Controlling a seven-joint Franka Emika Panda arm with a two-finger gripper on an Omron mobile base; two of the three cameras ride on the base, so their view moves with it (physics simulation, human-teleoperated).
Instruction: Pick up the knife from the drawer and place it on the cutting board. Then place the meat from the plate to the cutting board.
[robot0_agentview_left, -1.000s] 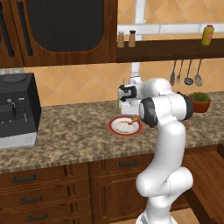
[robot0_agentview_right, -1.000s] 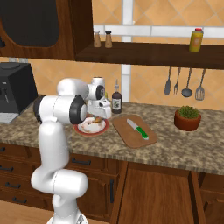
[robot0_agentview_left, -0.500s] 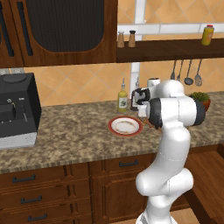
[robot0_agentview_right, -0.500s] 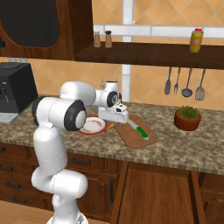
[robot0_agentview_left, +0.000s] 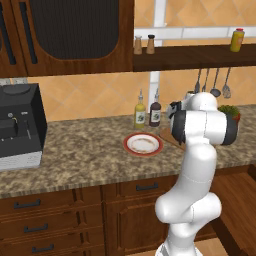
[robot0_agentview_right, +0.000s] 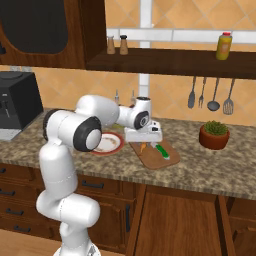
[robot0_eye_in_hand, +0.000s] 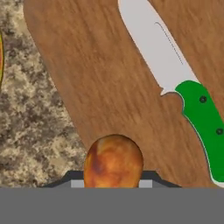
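Speckled granite counter (robot0_agentview_left: 75, 155) across the middle of the left base view, dark wood cabinets above and below. Round white plate (robot0_agentview_left: 143, 144) with red rim at centre, bare. Two bottles (robot0_agentview_left: 147, 112) upright just behind it, near the tiled wall. Black boxy coffee machine (robot0_agentview_left: 17, 125) at far left. Sliver of wooden cutting board (robot0_agentview_left: 167, 135) just right of the plate, mostly hidden behind the white arm.

Right base view: same plate (robot0_agentview_right: 111, 143) left of centre, partly behind the arm. Flat light-brown cutting board (robot0_agentview_right: 154, 156) with rounded corners just right of it. Knife (robot0_agentview_right: 162, 151) with green handle lying on the board's right half. Gripper (robot0_agentview_right: 143, 145) low over the board's left part, a small orange-brown piece of meat (robot0_agentview_right: 143, 147) between its fingers. Potted plant (robot0_agentview_right: 215, 135) at right, well apart. Metal utensils (robot0_agentview_right: 210, 93) hanging on the wall above.

Hand view: wood grain of the board (robot0_eye_in_hand: 105, 78) filling the upper frame, granite at left. Silver blade and glossy green handle of the knife (robot0_eye_in_hand: 183, 87) running diagonally at right. Rounded, mottled orange-brown meat (robot0_eye_in_hand: 113, 161) at bottom centre, clamped between the dark fingertips.
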